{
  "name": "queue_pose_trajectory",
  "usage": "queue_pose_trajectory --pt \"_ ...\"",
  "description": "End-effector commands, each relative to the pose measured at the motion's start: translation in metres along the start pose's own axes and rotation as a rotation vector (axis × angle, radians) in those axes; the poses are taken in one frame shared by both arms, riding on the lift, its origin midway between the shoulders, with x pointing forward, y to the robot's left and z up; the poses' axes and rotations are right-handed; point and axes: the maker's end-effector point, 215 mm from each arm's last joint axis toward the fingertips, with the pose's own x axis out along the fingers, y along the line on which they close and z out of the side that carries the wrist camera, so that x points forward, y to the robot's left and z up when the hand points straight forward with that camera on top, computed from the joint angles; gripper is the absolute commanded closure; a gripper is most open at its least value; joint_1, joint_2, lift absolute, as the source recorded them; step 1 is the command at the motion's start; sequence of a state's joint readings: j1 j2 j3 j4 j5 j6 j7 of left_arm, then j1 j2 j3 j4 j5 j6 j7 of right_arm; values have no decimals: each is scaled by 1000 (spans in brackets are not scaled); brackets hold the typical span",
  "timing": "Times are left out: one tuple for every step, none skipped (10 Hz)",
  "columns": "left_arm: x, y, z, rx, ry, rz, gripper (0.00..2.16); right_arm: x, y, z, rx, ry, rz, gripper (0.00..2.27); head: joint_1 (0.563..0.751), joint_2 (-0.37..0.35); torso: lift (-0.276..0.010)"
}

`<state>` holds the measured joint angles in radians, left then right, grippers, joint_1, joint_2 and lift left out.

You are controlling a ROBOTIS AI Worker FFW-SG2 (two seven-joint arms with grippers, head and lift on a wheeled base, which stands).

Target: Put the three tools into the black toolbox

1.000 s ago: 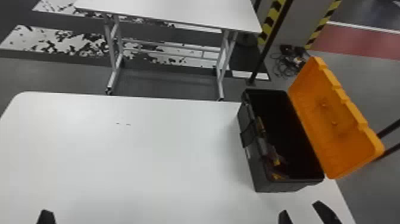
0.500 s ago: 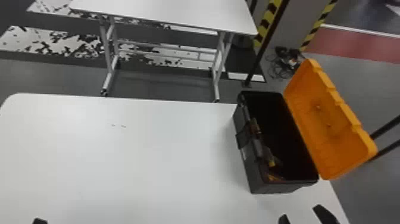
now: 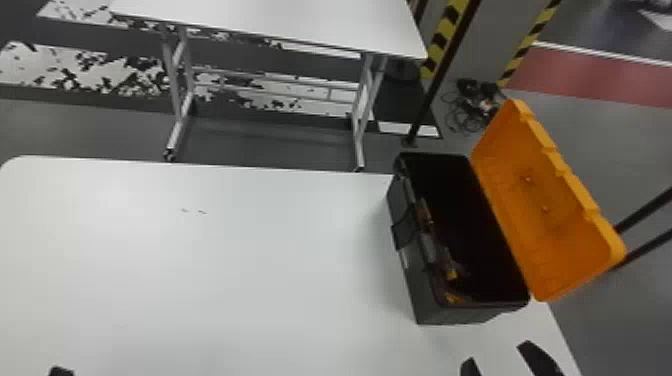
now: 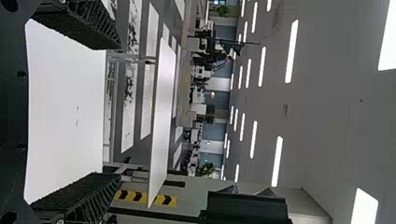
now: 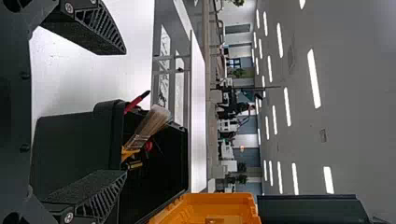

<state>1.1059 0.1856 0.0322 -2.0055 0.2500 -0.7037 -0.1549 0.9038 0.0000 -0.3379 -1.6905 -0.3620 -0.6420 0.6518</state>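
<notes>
Where the robot's own side of the white table (image 3: 225, 280) begins, the left gripper (image 3: 62, 371) is low at the left of the head view; its own wrist view has the fingers spread apart, with nothing between them. Well apart from it, the right gripper (image 3: 497, 353) is just on the near side of the black toolbox (image 3: 432, 307), its fingers likewise parted and empty.

The toolbox stands on the table toward the right edge. Inside it, along the wall that bears the latch (image 3: 404, 227), lie the tools. A paintbrush (image 5: 152, 123) leans there, bristle end raised, and a red-handled tool (image 5: 136, 101) pokes past the rim close beside it. Yellow parts (image 5: 129, 154) show lower down by the brush, but which tool each belongs to I cannot tell. The orange lid (image 3: 545, 220) is swung open, tilted outward on the side away from the latch.

Two small dark marks (image 3: 202, 212) are on the tabletop, left of the box. Farther off, tangled cables (image 3: 470, 107) lie on the floor near a black pole (image 3: 440, 75) and a yellow-and-black striped post (image 3: 442, 40), with a second white table (image 3: 280, 20) to their left.
</notes>
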Motion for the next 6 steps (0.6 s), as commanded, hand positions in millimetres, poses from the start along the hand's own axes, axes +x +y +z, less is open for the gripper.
queue_pose_trajectory --pt "2 -1 -1 -3 1 -2 19 0 0 1 -1 -3 0 93 695 -213 -51" --pt "3 -2 -3 -4 6 -4 19 0 0 1 -1 -3 0 93 695 -214 -51" --pt "3 -1 -5 -5 11 -4 19 1 2 1 -1 -6 2 93 695 -216 -51" --pt "4 -1 -5 -5 12 -4 19 1 3 1 1 -5 5 93 695 -216 -51" --pt "4 -1 -6 -4 13 -5 19 2 5 2 -2 -8 9 93 695 -212 -51" --pt "4 -1 -5 -4 11 -5 19 4 5 4 -1 -11 10 93 695 -209 -51"
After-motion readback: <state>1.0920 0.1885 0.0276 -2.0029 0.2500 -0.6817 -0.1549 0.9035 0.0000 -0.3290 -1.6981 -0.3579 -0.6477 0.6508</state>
